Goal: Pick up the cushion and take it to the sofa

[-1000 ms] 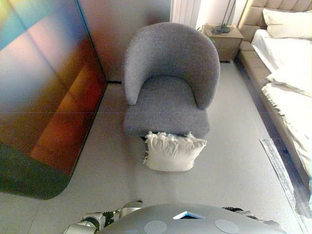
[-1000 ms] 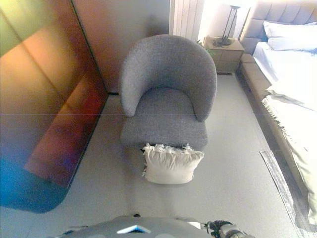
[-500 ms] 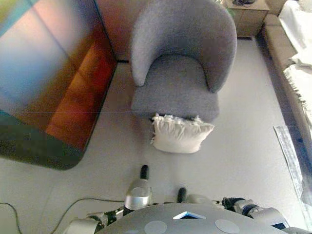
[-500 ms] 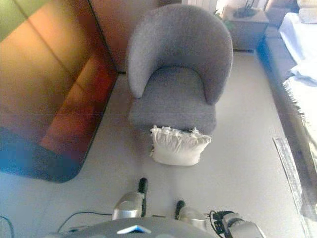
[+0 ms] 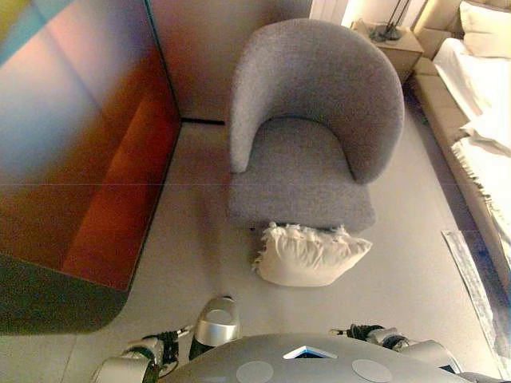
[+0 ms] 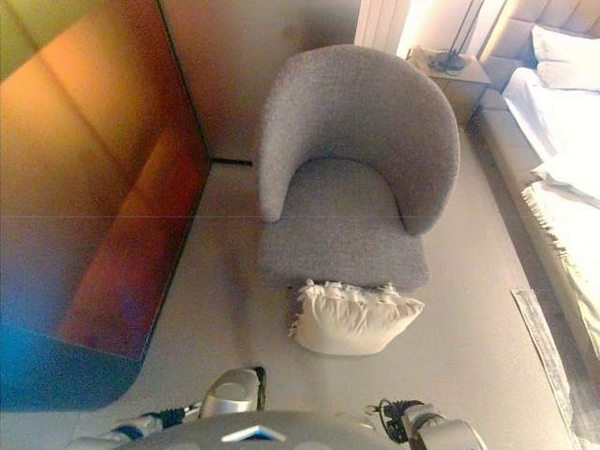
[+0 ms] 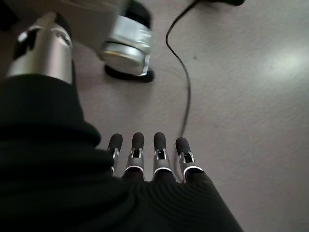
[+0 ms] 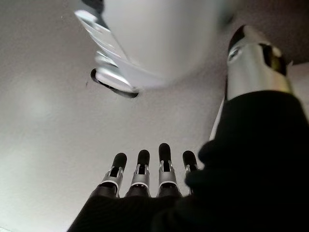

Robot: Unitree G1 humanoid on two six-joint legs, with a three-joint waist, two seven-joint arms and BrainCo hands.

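A cream cushion (image 5: 310, 255) with a fringed top edge lies on the floor and leans against the front of the grey tub armchair (image 5: 307, 159). It also shows in the right eye view (image 6: 354, 319). My left hand (image 7: 149, 164) hangs at my side over bare floor, fingers straight and holding nothing. My right hand (image 8: 149, 176) also hangs over the floor, fingers straight and empty. Both hands are well short of the cushion and show at the bottom of the eye views.
A glossy dark reddish panel (image 5: 72, 159) stands along the left. A bed (image 5: 487, 104) with white bedding runs along the right, with a nightstand and lamp (image 5: 389, 44) behind it. A pale strip (image 5: 475, 279) lies on the floor at right. A black cable (image 7: 186, 87) crosses the floor.
The whole picture has shifted, so the camera has moved: chair and cushion now sit further right and look larger. The cushion still leans on the chair front.
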